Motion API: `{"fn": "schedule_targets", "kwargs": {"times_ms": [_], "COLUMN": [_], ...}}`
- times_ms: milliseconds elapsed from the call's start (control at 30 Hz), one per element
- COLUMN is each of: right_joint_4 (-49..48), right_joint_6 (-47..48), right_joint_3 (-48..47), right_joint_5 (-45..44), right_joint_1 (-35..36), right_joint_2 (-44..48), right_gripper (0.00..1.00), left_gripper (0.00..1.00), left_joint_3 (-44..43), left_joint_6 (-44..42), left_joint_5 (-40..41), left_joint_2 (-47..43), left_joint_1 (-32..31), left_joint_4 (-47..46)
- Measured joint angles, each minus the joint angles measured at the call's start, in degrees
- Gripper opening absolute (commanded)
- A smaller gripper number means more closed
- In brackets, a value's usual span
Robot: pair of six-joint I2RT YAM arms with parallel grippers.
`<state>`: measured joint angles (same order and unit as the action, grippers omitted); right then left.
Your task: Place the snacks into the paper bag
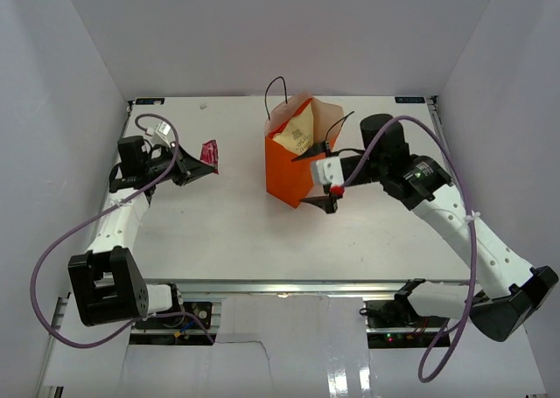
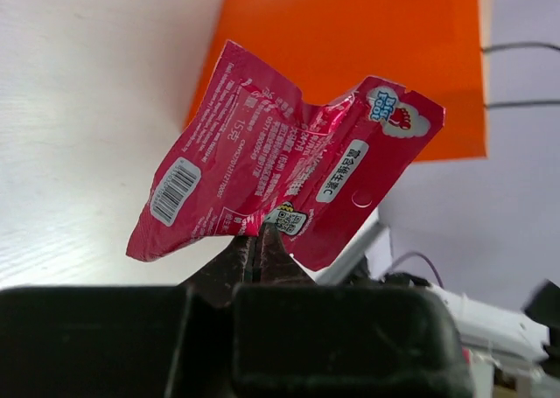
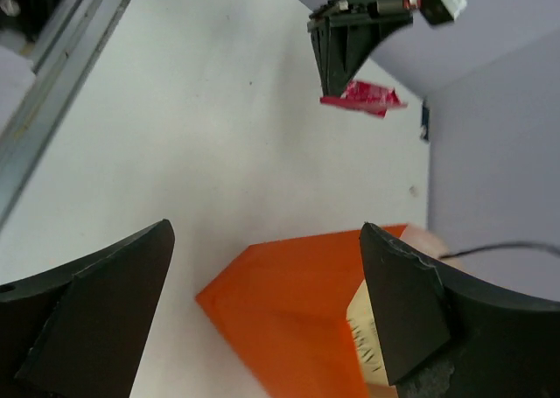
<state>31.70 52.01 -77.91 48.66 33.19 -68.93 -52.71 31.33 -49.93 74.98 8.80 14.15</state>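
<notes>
A crumpled pink-red snack packet [image 2: 280, 171] hangs above the white table, pinched by its lower edge in my left gripper [image 2: 258, 240], which is shut on it. From above, that packet [image 1: 208, 156] and the left gripper [image 1: 191, 166] are at the left of the table, well apart from the bag. The orange paper bag [image 1: 289, 171] stands upright in the middle with black cord handles. A cream snack bag [image 1: 297, 134] lies inside it. My right gripper [image 1: 318, 182] is open at the bag's right side. Its fingers [image 3: 96, 319] straddle the bag's orange corner [image 3: 297, 319], holding nothing.
White walls enclose the table on the left, back and right. A metal rail [image 1: 289, 286] runs along the near edge. Purple cables [image 1: 52, 267] loop off both arms. The right wrist view shows the left gripper [image 3: 350, 44] with its packet [image 3: 363, 98] across the table.
</notes>
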Motion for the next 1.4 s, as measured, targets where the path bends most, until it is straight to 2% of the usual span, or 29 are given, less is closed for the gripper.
{"fn": "schedule_targets", "kwargs": {"times_ms": [200, 333, 467, 667, 767, 800, 867, 1000, 1133, 1167, 1200, 1267, 1400], "right_joint_4": [1.05, 0.72, -0.57, -1.95, -2.36, -2.45, -2.73, -2.71, -2.62, -2.71, -2.80, -3.08, -3.19], "right_joint_6": [32.61, 47.60, 55.63, 60.06, 61.05, 61.18, 61.61, 61.77, 62.18, 62.18, 62.20, 62.05, 58.99], "right_joint_3": [1.11, -0.94, -3.32, -5.18, -6.54, -6.75, -6.78, -6.82, -6.82, -6.82, -6.82, -6.82, -6.82], "right_joint_5": [-7.37, -12.20, -16.39, -22.45, -25.31, -26.43, -28.28, -30.73, -31.89, -32.13, -32.26, -32.22, -31.26], "right_joint_1": [11.52, 17.14, 21.03, 24.39, 25.22, 25.35, 25.38, 25.38, 25.55, 25.55, 25.53, 25.42, 24.96], "right_joint_2": [-0.85, -7.96, -16.81, -23.21, -24.85, -25.18, -25.57, -26.34, -26.40, -26.40, -26.40, -26.36, -25.59], "right_gripper": [0.94, 0.92, 0.90, 0.83, 0.65, 0.49, 0.35, 0.24, 0.17, 0.15, 0.15, 0.13, 0.11], "left_gripper": [0.00, 0.00, 0.00, 0.00, 0.00, 0.00, 0.00, 0.01, 0.31, 0.46, 0.52, 0.62, 0.70], "left_joint_3": [4.70, 8.09, 11.58, 14.10, 14.38, 14.38, 14.40, 14.40, 14.38, 14.32, 14.19, 12.81, 7.02], "left_joint_6": [3.63, 5.95, 7.82, 9.49, 9.73, 9.75, 9.75, 9.81, 9.94, 9.86, 9.66, 8.94, 6.29], "left_joint_5": [-7.80, -9.68, -9.73, -9.66, -9.68, -9.68, -9.68, -9.49, -9.27, -9.14, -9.03, -8.20, -4.52], "left_joint_2": [-4.59, -8.98, -11.96, -15.28, -16.35, -16.61, -16.94, -17.14, -17.27, -17.38, -17.57, -17.81, -18.91], "left_joint_1": [-2.49, -5.38, -9.31, -12.68, -12.74, -12.81, -12.90, -12.90, -12.87, -12.87, -12.90, -12.96, -13.09], "left_joint_4": [-1.90, -2.27, -1.90, -0.61, -0.48, -0.31, 0.11, 0.50, 0.70, 0.98, 1.51, 3.78, 7.10]}}
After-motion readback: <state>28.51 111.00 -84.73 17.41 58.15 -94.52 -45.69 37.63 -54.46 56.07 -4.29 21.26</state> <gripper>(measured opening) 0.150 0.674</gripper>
